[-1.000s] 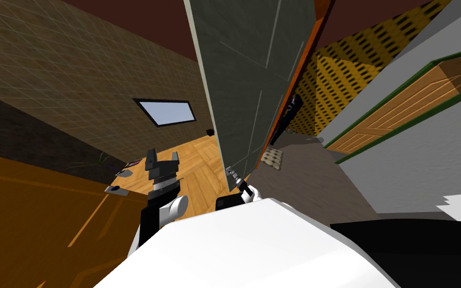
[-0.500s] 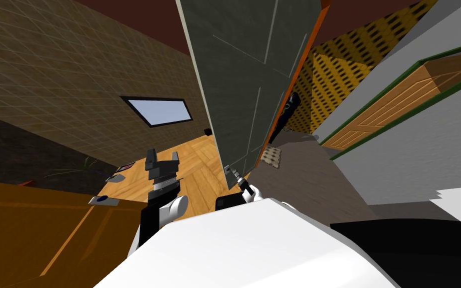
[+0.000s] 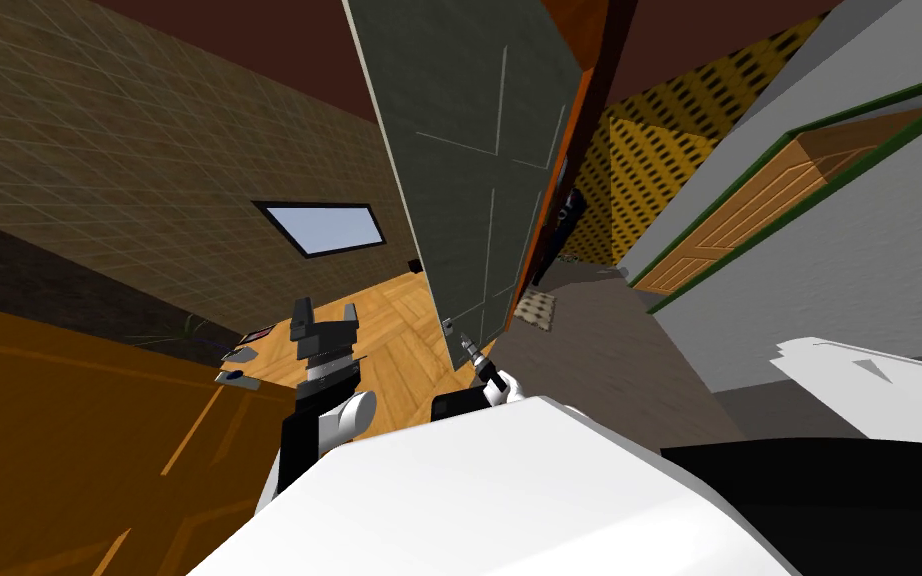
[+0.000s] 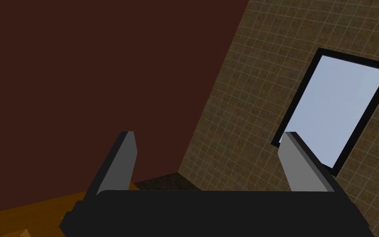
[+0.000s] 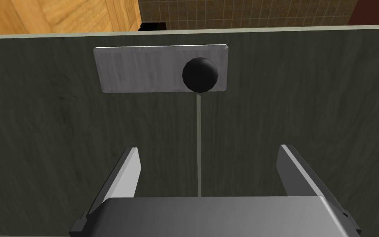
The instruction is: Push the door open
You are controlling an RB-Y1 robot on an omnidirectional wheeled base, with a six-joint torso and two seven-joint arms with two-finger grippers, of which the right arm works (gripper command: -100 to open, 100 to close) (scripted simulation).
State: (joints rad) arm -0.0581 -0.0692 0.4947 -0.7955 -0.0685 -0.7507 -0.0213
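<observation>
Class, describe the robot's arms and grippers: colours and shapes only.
Left gripper and right gripper each have two thin, light grey, blade-shaped fingers on a boxy body. The left arm is black with a rounded white joint.

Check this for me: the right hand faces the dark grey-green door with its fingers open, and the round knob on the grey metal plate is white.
Wrong in one respect: the round knob on the grey metal plate is black, not white, as the right wrist view shows. The rest holds: the right hand faces the dark grey-green door with its fingers open.
</observation>
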